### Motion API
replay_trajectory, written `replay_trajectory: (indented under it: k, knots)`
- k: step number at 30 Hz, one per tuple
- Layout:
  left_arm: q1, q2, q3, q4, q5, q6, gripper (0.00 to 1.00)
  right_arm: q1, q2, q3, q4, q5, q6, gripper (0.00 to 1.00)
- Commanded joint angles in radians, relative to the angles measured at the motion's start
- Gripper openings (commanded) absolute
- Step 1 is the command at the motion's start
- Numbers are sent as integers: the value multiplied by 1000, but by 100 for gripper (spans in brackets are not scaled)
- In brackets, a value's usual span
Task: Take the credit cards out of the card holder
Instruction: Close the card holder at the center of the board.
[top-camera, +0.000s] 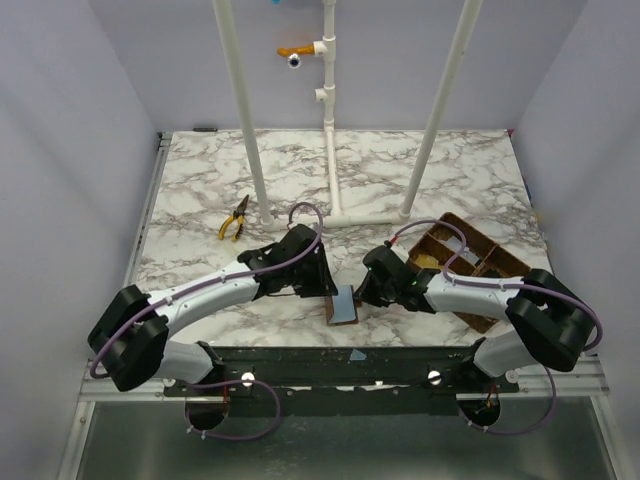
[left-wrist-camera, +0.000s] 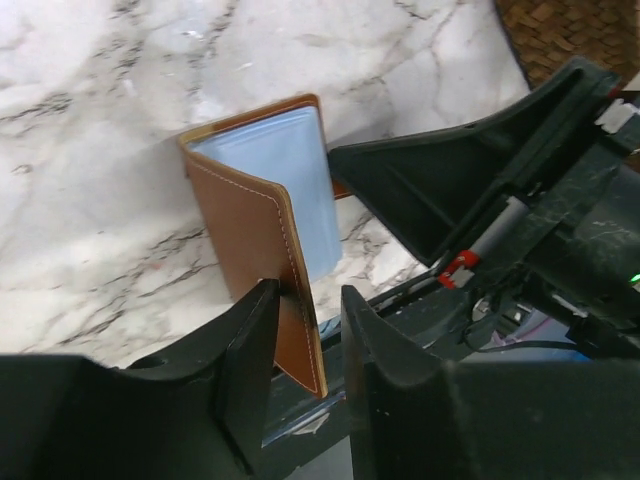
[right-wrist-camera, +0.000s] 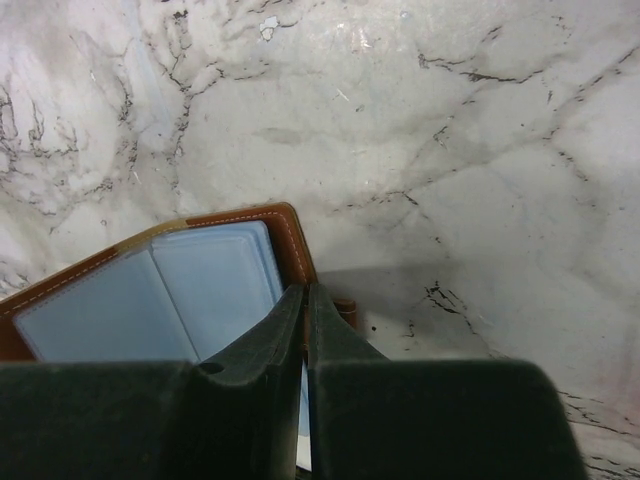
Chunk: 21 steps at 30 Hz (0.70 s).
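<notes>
The card holder (top-camera: 341, 304), a brown leather bifold, lies open with one cover raised near the table's front between both grippers. My left gripper (left-wrist-camera: 308, 295) straddles its brown cover (left-wrist-camera: 250, 225). The jaws are parted, and a clear gap shows on the right side of the leather. My right gripper (right-wrist-camera: 306, 292) is pinched shut on the edge of the other flap, beside the snap tab (right-wrist-camera: 346, 310). The blue-grey clear pockets (right-wrist-camera: 200, 290) face my right wrist camera. No credit cards show in them. In the top view the left gripper (top-camera: 318, 292) and right gripper (top-camera: 364, 292) flank the holder.
A brown woven divided basket (top-camera: 505, 262) sits at the right, just behind my right arm, with something yellowish in one compartment (top-camera: 425, 259). Yellow-handled pliers (top-camera: 235, 219) lie at the left rear. White pipe posts (top-camera: 335, 215) stand behind the arms.
</notes>
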Motion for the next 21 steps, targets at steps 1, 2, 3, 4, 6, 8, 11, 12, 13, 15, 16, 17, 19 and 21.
replay_trajectory:
  k: [1, 2, 3, 4, 6, 8, 11, 12, 13, 15, 16, 17, 19, 21]
  knots:
    - [-21, 54, 42, 83, 53, -8, 35, 5, 14, -21, -6, -11, 5, 9]
    - [-23, 68, 42, 94, 59, -10, 35, 6, 11, -24, -9, -8, 6, 8]
    - [-24, 78, 41, 106, 62, -11, 35, 6, 6, -26, -11, -8, 6, 8]
    - [-25, 90, 38, 122, 68, -14, 35, 6, 0, -28, -14, -5, 6, 7]
    - [-25, 114, 32, 150, 77, -21, 29, 6, -11, -32, -19, -2, 9, 7]
    - [-26, 140, 29, 166, 81, -28, 21, 6, -19, -33, -23, 2, 11, 6]
    - [-26, 177, 24, 186, 77, -36, 9, 6, -31, -35, -29, 7, 15, 6]
    - [-26, 187, 23, 191, 77, -39, 7, 6, -33, -33, -33, 10, 15, 6]
    - [-26, 199, 21, 197, 77, -40, 4, 6, -35, -34, -37, 13, 15, 6]
    - [-26, 221, 15, 203, 71, -49, 0, 6, -40, -32, -46, 19, 15, 6]
    - [-26, 231, 13, 205, 66, -52, 0, 6, -42, -31, -53, 24, 14, 6]
    - [-26, 244, 10, 207, 64, -54, 0, 6, -48, -29, -60, 30, 14, 6]
    - [-26, 271, 8, 207, 61, -60, 0, 6, -59, -23, -76, 41, 12, 6]
    - [-26, 291, 1, 218, 61, -65, 0, 6, -75, -16, -91, 51, 5, 6]
